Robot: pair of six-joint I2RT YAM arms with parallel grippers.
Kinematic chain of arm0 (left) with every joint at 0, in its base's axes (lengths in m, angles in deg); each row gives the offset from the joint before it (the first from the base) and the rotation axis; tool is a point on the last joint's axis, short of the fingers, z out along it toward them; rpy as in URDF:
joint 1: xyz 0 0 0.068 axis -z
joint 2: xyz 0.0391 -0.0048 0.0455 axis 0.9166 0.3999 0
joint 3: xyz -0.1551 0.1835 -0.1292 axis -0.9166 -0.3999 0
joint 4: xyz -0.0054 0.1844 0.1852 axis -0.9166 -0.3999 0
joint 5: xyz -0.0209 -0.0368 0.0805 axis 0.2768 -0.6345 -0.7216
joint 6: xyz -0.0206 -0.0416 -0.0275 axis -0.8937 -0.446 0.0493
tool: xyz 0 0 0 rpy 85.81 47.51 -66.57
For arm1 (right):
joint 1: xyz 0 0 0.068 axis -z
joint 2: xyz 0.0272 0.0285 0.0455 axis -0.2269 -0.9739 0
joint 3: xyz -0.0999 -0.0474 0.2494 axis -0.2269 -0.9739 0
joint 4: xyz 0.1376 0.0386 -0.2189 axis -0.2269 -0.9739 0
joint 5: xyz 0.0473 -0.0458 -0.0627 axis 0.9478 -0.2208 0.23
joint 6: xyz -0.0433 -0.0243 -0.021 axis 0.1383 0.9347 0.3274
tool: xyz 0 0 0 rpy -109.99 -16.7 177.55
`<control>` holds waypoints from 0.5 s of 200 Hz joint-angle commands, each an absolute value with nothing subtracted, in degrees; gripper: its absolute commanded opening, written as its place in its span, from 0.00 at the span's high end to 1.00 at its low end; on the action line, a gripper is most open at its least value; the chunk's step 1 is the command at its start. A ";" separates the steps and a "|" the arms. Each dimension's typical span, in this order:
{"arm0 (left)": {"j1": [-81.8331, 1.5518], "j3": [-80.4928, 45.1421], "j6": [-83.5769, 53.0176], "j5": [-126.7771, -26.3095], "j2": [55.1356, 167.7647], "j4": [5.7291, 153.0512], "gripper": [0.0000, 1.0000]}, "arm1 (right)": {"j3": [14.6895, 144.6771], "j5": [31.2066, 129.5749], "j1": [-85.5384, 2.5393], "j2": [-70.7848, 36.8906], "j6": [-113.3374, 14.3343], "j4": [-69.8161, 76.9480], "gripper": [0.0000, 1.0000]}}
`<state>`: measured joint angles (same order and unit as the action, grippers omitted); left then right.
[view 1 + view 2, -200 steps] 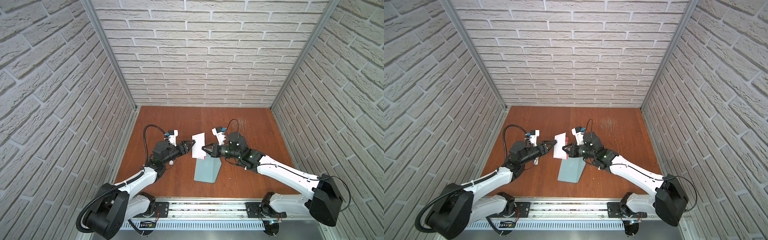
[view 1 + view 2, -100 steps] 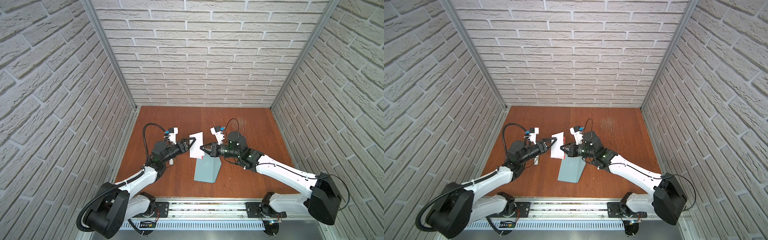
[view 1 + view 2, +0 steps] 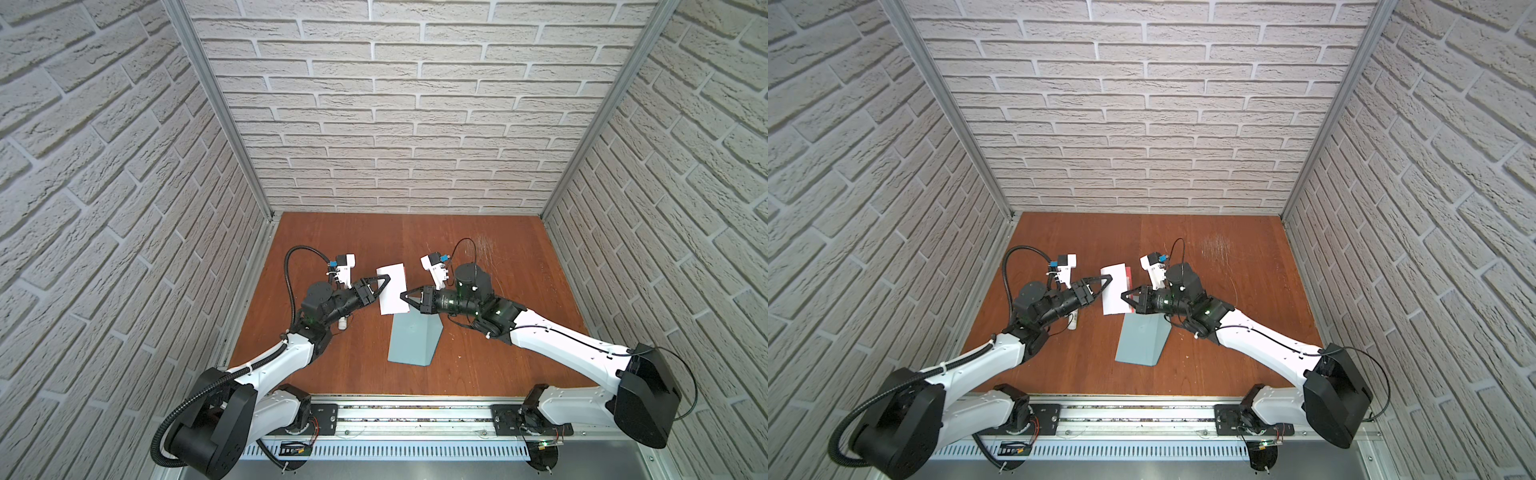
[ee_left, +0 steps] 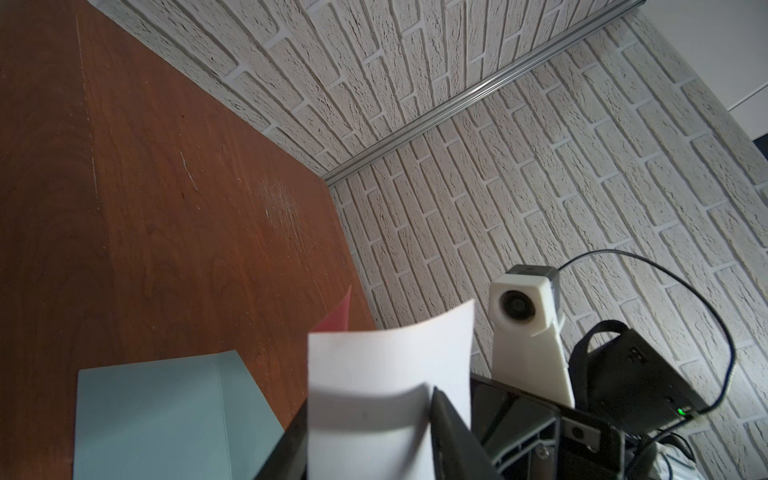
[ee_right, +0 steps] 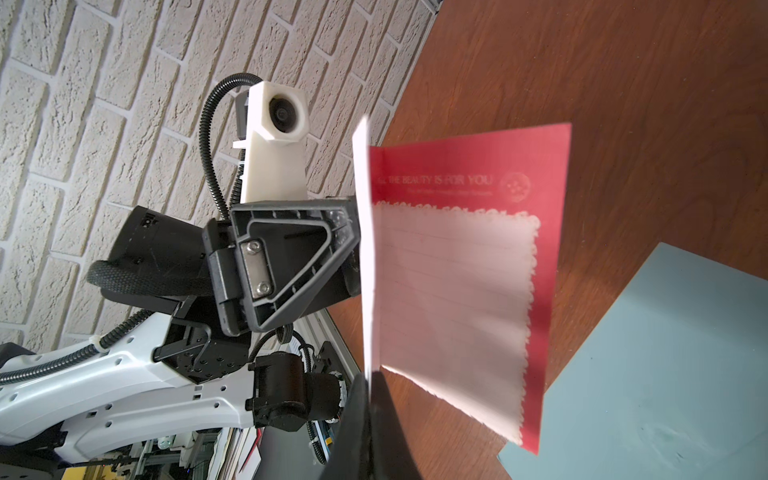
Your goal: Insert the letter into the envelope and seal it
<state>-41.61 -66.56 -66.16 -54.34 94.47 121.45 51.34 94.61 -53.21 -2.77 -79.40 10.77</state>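
Observation:
The letter (image 3: pixel 392 291) stands raised above the wooden table, white back toward the left arm and red-bordered face (image 5: pixel 453 291) toward the right arm. My right gripper (image 3: pixel 405 296) is shut on its near right edge, and its jaws (image 5: pixel 368 374) pinch the sheet. My left gripper (image 3: pixel 384 284) has reached the letter's left side. Its jaws stand apart with the curved sheet (image 4: pixel 386 374) between them. The light blue-grey envelope (image 3: pixel 413 340) lies flat on the table just below and in front of the letter, and no gripper touches it.
A small white cylindrical stick (image 3: pixel 343 324) lies on the table under the left arm's wrist. Brick-pattern walls close the table on three sides. The arm bases sit on a rail along the front edge (image 3: pixel 415 415).
My left gripper has stayed nearly in place at the letter's left side and its jaws have narrowed. The right gripper has kept hold and shifted the letter slightly left.

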 commanded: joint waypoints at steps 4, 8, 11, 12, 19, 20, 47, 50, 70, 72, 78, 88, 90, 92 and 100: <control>-41.45 -64.67 -64.81 -53.95 93.39 123.51 0.59 | 50.67 95.07 -52.75 -2.85 -79.36 13.18 0.94; -41.45 -64.63 -64.81 -53.92 93.44 123.44 0.59 | 50.54 95.08 -52.75 -2.91 -79.30 13.11 0.94; -41.47 -64.63 -64.85 -53.92 93.46 123.35 0.59 | 50.59 95.04 -52.68 -2.91 -79.34 13.08 0.94; -41.42 -64.63 -64.85 -53.92 93.42 123.34 0.59 | 50.59 95.04 -52.67 -2.90 -79.39 13.04 0.94; -41.40 -64.63 -64.85 -54.01 93.47 123.22 0.59 | 50.43 95.09 -52.64 -2.97 -79.31 13.17 0.94; -41.43 -64.63 -64.85 -54.01 93.42 123.24 0.59 | 50.42 95.11 -52.65 -2.97 -79.37 13.17 0.94; -41.49 -64.63 -64.72 -54.09 92.98 122.57 0.62 | 50.44 95.04 -52.45 -2.84 -79.53 13.13 0.94; -41.52 -64.63 -64.68 -54.10 92.94 122.43 0.62 | 50.42 95.08 -52.41 -2.80 -79.48 13.09 0.94; -41.55 -64.63 -64.29 -54.25 92.26 121.39 0.61 | 50.43 95.12 -52.23 -2.56 -79.45 12.92 0.94; -41.56 -64.63 -64.25 -54.27 92.18 121.29 0.61 | 50.49 95.10 -52.25 -2.54 -79.44 12.91 0.94; -41.64 -64.63 -64.16 -54.35 91.93 120.91 0.60 | 50.48 95.08 -52.15 -2.49 -79.40 12.78 0.94; -41.63 -64.63 -63.91 -54.44 91.59 120.46 0.59 | 50.42 95.08 -52.04 -2.45 -79.35 12.65 0.94; -41.60 -64.63 -63.89 -54.45 91.55 120.37 0.59 | 50.48 95.07 -52.05 -2.45 -79.35 12.60 0.94; -41.57 -64.63 -63.89 -54.45 91.47 120.24 0.59 | 50.43 95.04 -52.05 -2.45 -79.39 12.57 0.94; -41.64 -64.63 -63.80 -54.36 91.32 120.17 0.59 | 50.39 95.05 -52.05 -2.53 -79.32 12.52 0.94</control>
